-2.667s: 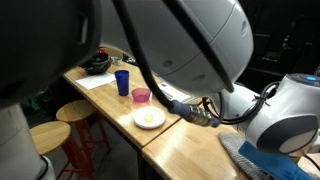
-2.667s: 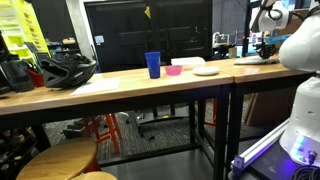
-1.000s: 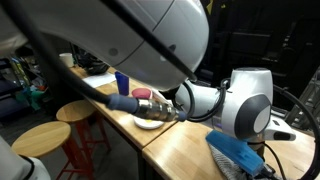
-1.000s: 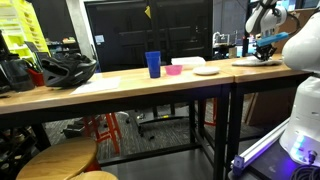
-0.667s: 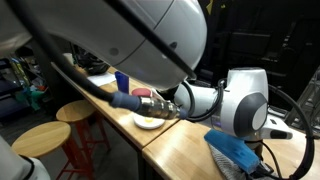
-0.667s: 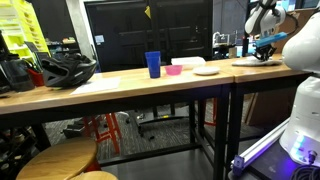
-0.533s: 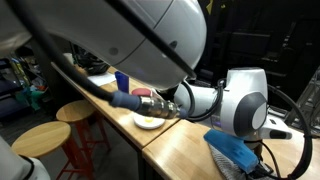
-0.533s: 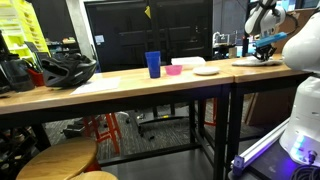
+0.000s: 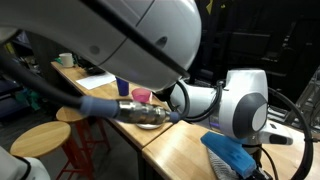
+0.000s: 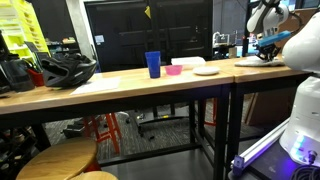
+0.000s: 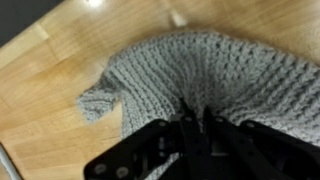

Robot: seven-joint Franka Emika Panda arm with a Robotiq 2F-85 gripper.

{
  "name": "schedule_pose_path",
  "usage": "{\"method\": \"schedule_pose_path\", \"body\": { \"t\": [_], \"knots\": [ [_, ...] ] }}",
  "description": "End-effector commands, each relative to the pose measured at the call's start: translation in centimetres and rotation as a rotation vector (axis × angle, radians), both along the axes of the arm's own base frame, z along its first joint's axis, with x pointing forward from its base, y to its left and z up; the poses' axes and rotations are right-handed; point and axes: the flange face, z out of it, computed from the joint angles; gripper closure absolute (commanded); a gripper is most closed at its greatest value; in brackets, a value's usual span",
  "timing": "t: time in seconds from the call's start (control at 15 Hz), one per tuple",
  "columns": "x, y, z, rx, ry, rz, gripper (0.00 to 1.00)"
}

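Gripper (image 11: 196, 120) was clamped tight on a grey knitted cloth (image 11: 215, 65), pinching a fold right between the jaws. Rest of the cloth spread out ahead of the jaws over the wooden table (image 11: 45, 75), one little corner poking off sideways.

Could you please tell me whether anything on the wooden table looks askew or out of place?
Only the grey knitted cloth: it lies rumpled on the table, one corner poking out, with the gripper pinched shut on it. Nothing looks spilled or damaged.
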Motion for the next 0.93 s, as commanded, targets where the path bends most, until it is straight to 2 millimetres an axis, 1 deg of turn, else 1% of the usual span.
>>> {"method": "schedule_pose_path", "body": {
  "t": [0.0,0.67,0.87],
  "knots": [
    [-3.2,2.7,-5.9,0.089,0.109,-0.078,0.98],
    [-5.0,4.2,-6.2,0.133,0.164,-0.215,0.98],
    [-4.9,5.2,-6.2,0.163,0.165,-0.216,0.98]
  ]
}}
